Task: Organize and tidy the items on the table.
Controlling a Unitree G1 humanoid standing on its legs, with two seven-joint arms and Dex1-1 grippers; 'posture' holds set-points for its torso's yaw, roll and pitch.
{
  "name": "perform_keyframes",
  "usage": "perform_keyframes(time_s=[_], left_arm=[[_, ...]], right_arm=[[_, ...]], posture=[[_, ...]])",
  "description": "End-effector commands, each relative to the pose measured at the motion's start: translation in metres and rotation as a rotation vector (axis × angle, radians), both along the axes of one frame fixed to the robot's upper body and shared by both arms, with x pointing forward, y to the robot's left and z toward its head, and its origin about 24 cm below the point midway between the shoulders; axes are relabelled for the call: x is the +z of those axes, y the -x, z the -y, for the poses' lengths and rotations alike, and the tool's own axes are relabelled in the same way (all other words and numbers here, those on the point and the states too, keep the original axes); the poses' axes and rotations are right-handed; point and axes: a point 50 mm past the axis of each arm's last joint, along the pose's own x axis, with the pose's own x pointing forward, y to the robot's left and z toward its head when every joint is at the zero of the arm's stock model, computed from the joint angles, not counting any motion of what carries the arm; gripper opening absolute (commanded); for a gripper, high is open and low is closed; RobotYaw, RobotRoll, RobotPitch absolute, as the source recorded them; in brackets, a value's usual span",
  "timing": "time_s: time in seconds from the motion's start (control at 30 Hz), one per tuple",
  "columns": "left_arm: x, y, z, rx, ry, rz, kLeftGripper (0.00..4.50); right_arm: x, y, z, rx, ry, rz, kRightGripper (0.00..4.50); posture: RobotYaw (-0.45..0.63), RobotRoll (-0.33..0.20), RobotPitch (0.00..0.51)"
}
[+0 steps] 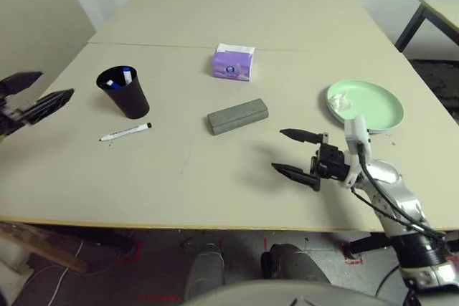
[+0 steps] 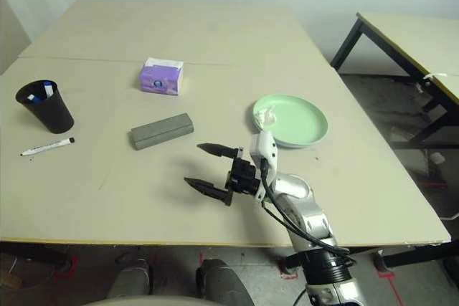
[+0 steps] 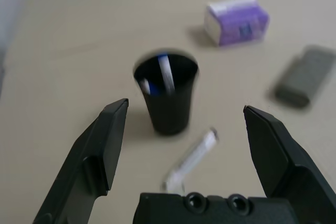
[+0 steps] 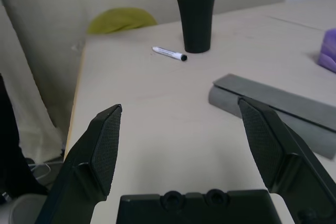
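Note:
A black cup (image 1: pixel 123 91) at the table's left holds a blue-capped marker (image 1: pixel 126 74). In front of the cup a white marker with a black cap (image 1: pixel 125 132) lies flat. The grey glasses case (image 1: pixel 237 116) rests mid-table. On the right, a pale green plate (image 1: pixel 376 109) carries a crumpled white tissue (image 1: pixel 343 102). My right gripper (image 1: pixel 277 150) hovers open and holds nothing, in front of the case and to its right. My left gripper (image 1: pixel 56 85) stands open at the table's left edge, pointing toward the cup (image 3: pixel 168 95) and the loose marker (image 3: pixel 191 158).
A purple tissue box (image 1: pixel 232 61) stands behind the case, just in front of the seam across the beige table (image 1: pixel 215 170). A dark-legged second table (image 2: pixel 409 30) stands off to the right. The table's front edge runs close below my right gripper.

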Motion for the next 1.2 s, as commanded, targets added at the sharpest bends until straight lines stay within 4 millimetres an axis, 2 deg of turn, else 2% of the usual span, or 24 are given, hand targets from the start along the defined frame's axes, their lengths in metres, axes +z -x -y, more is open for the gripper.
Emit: perform_keyframes(time_s=[0.03,0.13,0.3,0.57,0.7,0.83,1.2], left_arm=[[-0.001,0.008,-0.003,-0.016,-0.103,-0.090,4.45],[-0.007,0.006,-0.009,0.019,-0.193,-0.122,4.45],[-0.022,-0.013,-0.008,0.043,-0.267,-0.122,4.45],[-0.054,-0.059,0.014,-0.024,-0.256,-0.105,4.45],[-0.068,-0.071,0.024,-0.073,-0.223,-0.121,4.45],[-0.079,-0.075,0.028,-0.096,-0.196,-0.147,4.45],[-0.081,-0.076,0.020,-0.050,-0.192,-0.224,4.45]], right_arm=[[0.001,0.000,-0.003,0.007,-0.009,-0.007,4.50],[0.002,0.000,-0.006,0.007,-0.022,-0.010,4.50],[0.007,0.001,-0.009,-0.003,-0.042,-0.013,4.50],[0.006,0.010,-0.008,-0.037,-0.034,-0.030,4.50],[0.007,0.013,-0.006,-0.051,-0.028,-0.030,4.50],[0.009,0.013,-0.003,-0.068,-0.021,-0.028,4.50],[0.011,0.013,0.001,-0.070,-0.008,-0.025,4.50]], posture=[[0.06,0.000,0.106],[0.06,0.000,0.108],[0.05,0.000,0.109],[0.00,0.000,0.111],[-0.02,0.000,0.111],[-0.03,0.000,0.108],[-0.03,0.000,0.102]])
